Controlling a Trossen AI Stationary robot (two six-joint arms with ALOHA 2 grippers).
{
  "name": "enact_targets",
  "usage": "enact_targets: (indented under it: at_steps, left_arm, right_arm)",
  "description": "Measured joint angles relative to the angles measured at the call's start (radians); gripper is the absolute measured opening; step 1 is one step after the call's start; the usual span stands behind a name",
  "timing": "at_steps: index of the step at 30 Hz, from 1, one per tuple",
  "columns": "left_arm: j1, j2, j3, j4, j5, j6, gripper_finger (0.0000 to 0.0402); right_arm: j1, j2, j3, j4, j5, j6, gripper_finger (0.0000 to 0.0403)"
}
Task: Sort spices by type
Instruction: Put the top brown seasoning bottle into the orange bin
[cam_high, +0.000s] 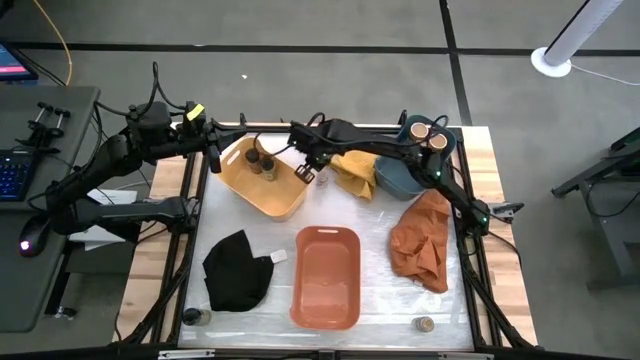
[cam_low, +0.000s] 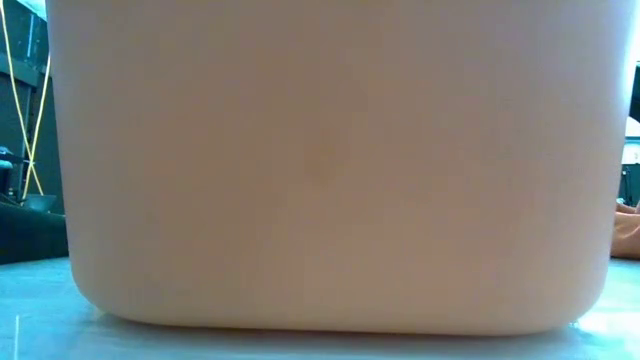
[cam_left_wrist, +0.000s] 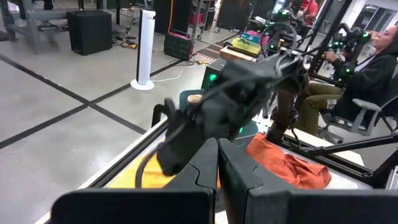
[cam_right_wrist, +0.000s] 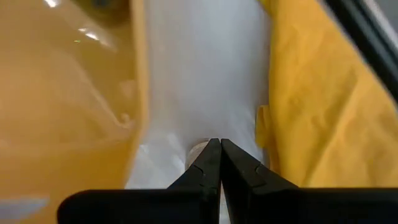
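Two dark spice jars (cam_high: 261, 162) stand in the yellow tub (cam_high: 285, 200). Two tan-topped jars (cam_high: 429, 135) stand in the blue tub (cam_high: 395, 178). One jar (cam_high: 195, 316) stands at the near left of the table and another (cam_high: 425, 323) at the near right. My right gripper (cam_high: 306, 172) (cam_right_wrist: 220, 144) is shut and points down between the yellow tub (cam_right_wrist: 68, 112) and the yellow cloth (cam_right_wrist: 323, 106). A small pale-topped jar (cam_right_wrist: 198, 148) shows on the table just behind its fingertips. My left gripper (cam_left_wrist: 218, 144) (cam_high: 212, 150) is shut over the far left corner, holding nothing.
An orange tub (cam_high: 326, 300) stands at the near middle, and its wall (cam_low: 320, 170) fills the low view. A black cloth (cam_high: 238, 270) lies left of it and an orange cloth (cam_high: 422, 240) right of it. People sit beyond the table (cam_left_wrist: 367, 68).
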Motion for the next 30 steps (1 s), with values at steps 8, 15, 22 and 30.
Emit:
enact_targets:
  at_steps: [8,15,22,30]
  left_arm:
    - [0.0,0.0,0.0,0.0,-0.001,0.025,0.0]
    - [0.0,0.002,0.0,0.0,-0.001,0.026,0.0]
    - [0.0,0.002,0.0,-0.007,-0.001,0.036,0.0]
    - [0.0,0.002,0.0,-0.028,0.0,0.06,0.0]
  right_arm:
    - [-0.02,-0.103,0.0,-0.081,-0.192,-0.338,0.0]
    - [-0.025,-0.109,0.001,-0.104,-0.397,-0.613,0.0]
    - [0.005,-0.069,0.001,-0.096,-0.214,-0.673,0.0014]
    - [0.015,-0.017,0.001,-0.137,-0.179,-0.681,0.0172]
